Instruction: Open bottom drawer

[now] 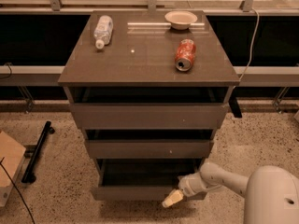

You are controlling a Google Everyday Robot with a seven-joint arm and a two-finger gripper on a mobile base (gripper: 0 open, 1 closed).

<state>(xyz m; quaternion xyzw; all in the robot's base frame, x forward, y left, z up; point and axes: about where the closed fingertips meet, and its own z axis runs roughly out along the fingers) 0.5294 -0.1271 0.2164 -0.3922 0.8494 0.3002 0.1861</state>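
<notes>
The bottom drawer (135, 192) is the lowest of three grey-brown drawers in the cabinet. Its slim flat front panel stands forward of the middle drawer (149, 149), with a dark gap above it. My gripper (172, 199) comes in from the lower right on a white arm (219, 178). Its pale tip sits at the right part of the bottom drawer's front, reaching down to the lower edge of the panel.
On the cabinet top (140, 64) lie a plastic bottle (103, 31), a red can (184, 55) on its side and a white bowl (181, 18). A black bar (37, 150) and a cardboard box (9, 164) lie on the speckled floor at left.
</notes>
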